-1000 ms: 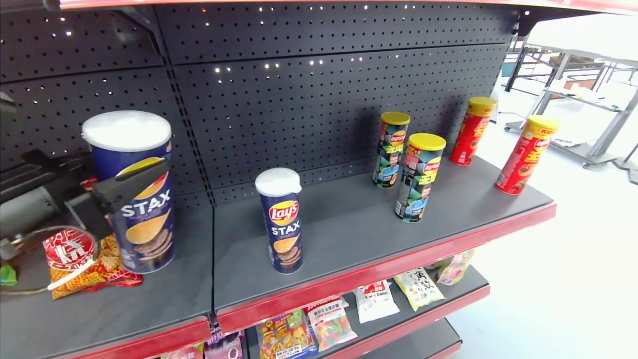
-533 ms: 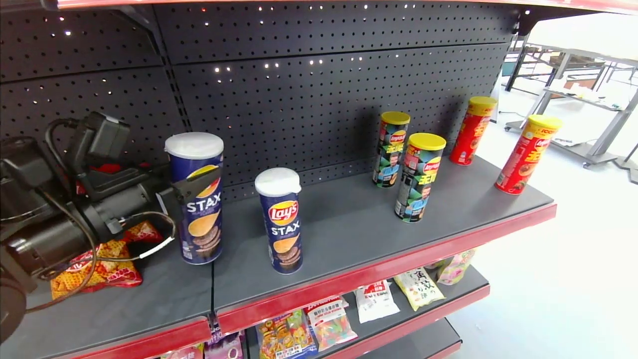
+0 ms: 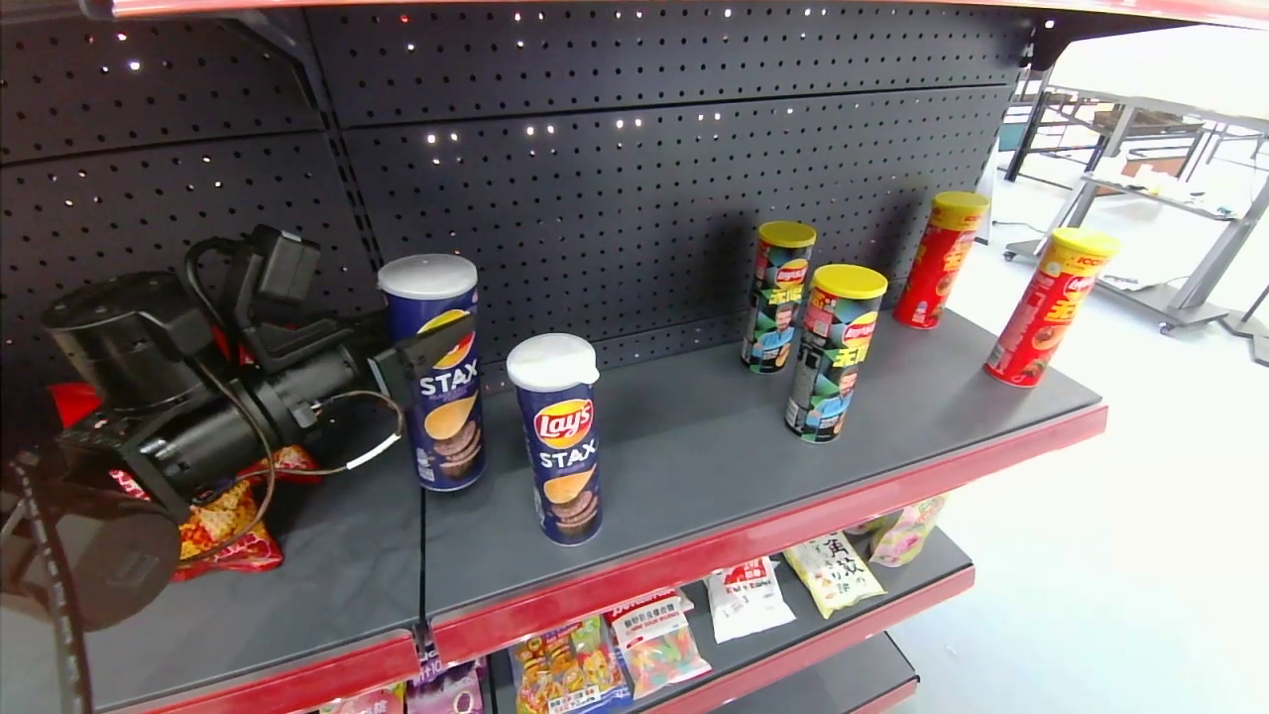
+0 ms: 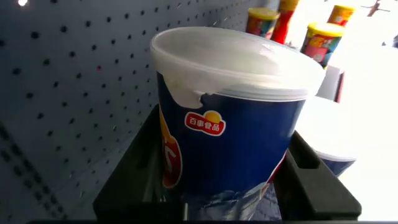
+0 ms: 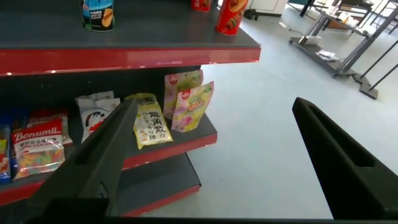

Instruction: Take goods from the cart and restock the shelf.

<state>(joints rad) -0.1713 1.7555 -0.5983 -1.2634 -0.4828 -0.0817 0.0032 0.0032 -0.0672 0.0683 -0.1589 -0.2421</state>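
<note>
Now | left claw clamped on blue chip can | can upright, lid up | right claw apart

Beyond left jaws' tips, past held can: 2nd blue can, near. Pegboard close along jaws' rear side. Farther on, bare shelf until yellow-lid cans.

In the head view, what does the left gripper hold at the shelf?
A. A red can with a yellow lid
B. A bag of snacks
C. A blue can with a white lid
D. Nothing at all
C: the left gripper is shut on the sides of the upright blue can, which has a white lid.
</note>
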